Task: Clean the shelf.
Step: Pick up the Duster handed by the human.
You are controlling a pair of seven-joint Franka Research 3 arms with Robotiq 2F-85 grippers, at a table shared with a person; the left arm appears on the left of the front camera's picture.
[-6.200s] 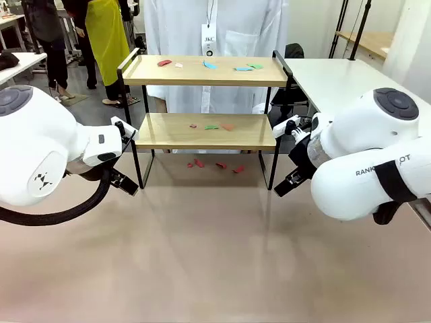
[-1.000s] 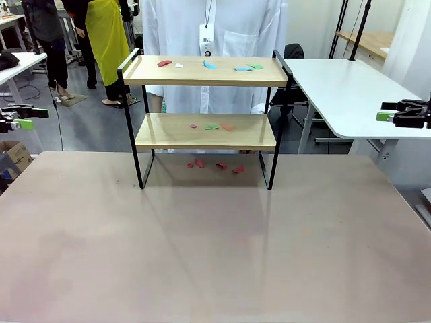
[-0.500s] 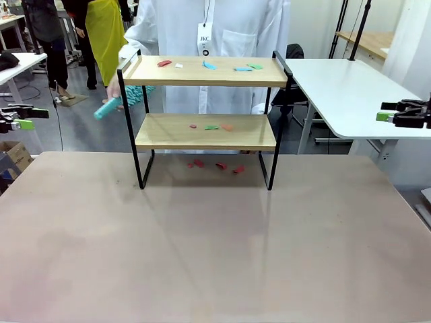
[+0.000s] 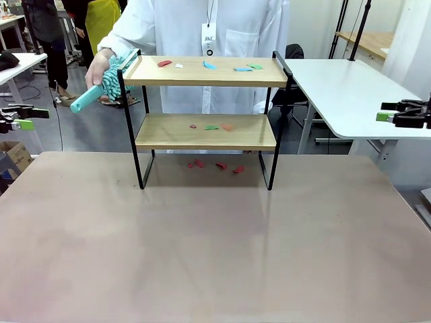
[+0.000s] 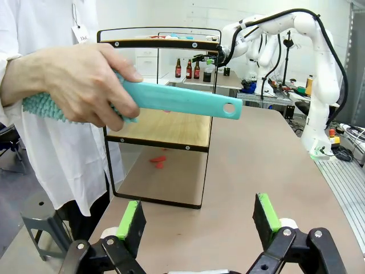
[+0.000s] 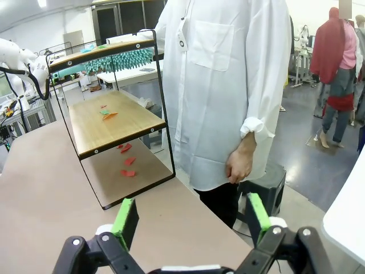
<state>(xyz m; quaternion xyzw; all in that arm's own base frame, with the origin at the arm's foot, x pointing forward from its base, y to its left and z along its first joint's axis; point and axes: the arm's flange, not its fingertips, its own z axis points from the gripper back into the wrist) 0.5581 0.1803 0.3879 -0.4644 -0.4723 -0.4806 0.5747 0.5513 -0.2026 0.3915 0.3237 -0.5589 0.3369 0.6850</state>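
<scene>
My left gripper [image 5: 199, 220] sits off the table's left edge, fingers spread wide, holding nothing. My right gripper [image 6: 188, 220] sits off the right edge, fingers also spread, also empty. The shelf [image 4: 168, 131] stands upright at the far middle of the table [image 4: 202, 256], well apart from both grippers. Coloured paper scraps [image 4: 211, 126] lie on its top board, on its lower board and on the table under it. A person [image 4: 222, 33] in a white coat stands just behind the shelf. Their hand [image 4: 101, 67] grips a teal duster [image 4: 94, 94] at the shelf's top left corner, fluffy head by the left side rail, handle slanting down to the left.
</scene>
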